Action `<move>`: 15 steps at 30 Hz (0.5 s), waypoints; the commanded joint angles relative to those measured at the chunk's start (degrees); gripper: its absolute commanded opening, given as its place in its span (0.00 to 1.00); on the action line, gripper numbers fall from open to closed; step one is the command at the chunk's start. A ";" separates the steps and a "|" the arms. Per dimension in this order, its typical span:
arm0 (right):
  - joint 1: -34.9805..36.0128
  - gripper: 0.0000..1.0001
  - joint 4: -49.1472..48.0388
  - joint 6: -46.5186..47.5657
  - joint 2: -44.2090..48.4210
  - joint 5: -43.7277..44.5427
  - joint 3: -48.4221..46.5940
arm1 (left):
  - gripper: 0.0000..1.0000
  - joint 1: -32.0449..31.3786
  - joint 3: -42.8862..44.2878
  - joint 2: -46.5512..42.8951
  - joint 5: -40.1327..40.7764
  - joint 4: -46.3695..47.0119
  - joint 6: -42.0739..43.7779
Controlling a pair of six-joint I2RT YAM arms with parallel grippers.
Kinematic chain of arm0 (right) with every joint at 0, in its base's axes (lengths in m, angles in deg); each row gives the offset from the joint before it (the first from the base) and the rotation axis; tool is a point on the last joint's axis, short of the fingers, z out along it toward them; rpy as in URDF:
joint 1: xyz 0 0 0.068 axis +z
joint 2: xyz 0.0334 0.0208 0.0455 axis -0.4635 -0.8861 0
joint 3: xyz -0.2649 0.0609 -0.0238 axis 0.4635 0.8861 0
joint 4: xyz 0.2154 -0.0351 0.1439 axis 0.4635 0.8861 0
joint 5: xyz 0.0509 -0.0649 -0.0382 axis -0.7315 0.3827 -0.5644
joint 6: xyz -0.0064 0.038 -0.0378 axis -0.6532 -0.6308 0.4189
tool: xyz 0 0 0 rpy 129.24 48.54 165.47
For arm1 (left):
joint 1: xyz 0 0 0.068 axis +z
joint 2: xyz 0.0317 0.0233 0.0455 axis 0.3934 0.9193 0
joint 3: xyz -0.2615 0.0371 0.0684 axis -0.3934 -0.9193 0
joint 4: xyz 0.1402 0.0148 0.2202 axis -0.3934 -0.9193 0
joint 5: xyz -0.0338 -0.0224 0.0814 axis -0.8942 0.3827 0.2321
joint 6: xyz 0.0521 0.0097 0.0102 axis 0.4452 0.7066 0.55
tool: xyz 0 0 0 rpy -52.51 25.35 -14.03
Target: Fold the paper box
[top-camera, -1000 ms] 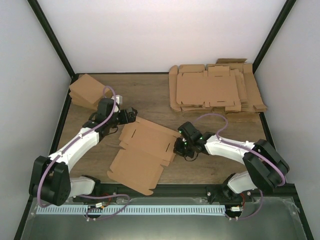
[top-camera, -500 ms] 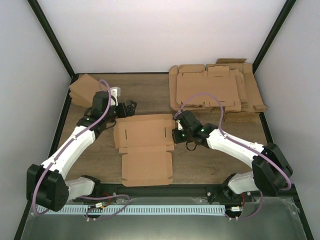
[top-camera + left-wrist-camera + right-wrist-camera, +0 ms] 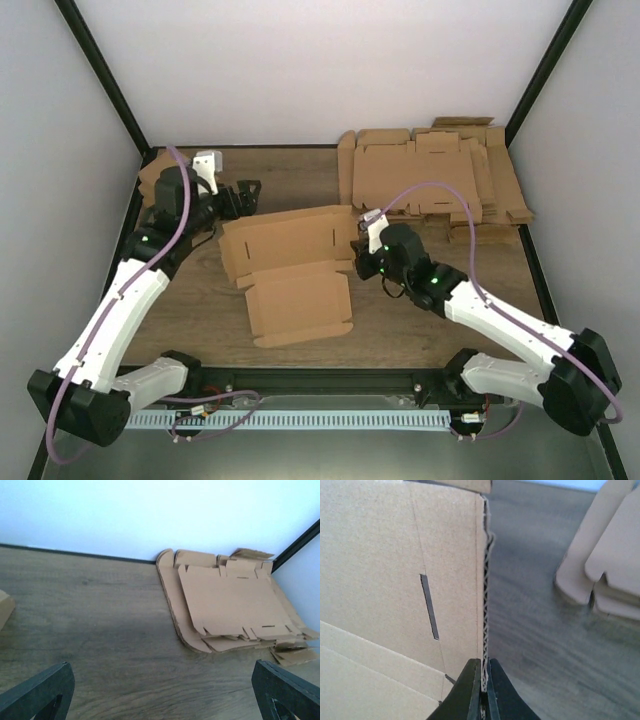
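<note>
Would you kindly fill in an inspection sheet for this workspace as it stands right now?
Surface: wooden table, no spills or damage seen.
Job's things: paper box, mid-table, partly folded, far panel appears lifted.
Clutter: stack of flat cardboard sheets at far right; small folded boxes at far left, partly hidden by the left arm.
Grippers: left gripper open, holding nothing, apart from the box; right gripper shut on the paper box's right edge.
Cables: purple cable loops over the left arm, another over the right; no snag seen.
Surroundings: white walls, black frame posts.
</note>
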 commanded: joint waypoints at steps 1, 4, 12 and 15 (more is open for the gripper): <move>0.16 0.01 -5.71 2.58 4.24 3.05 0.91 | 1.00 -0.09 4.10 -1.28 0.83 -3.87 2.24; 0.21 0.01 -7.38 5.59 6.36 -0.60 2.69 | 1.00 -0.06 6.54 -1.45 1.13 -5.63 2.95; 0.21 0.01 -8.32 6.37 3.00 0.69 3.26 | 1.00 -0.10 10.25 -2.36 3.55 -7.99 3.92; 0.21 0.01 -8.96 5.99 1.86 0.47 3.75 | 1.00 -0.02 10.63 -1.99 2.79 -8.42 3.78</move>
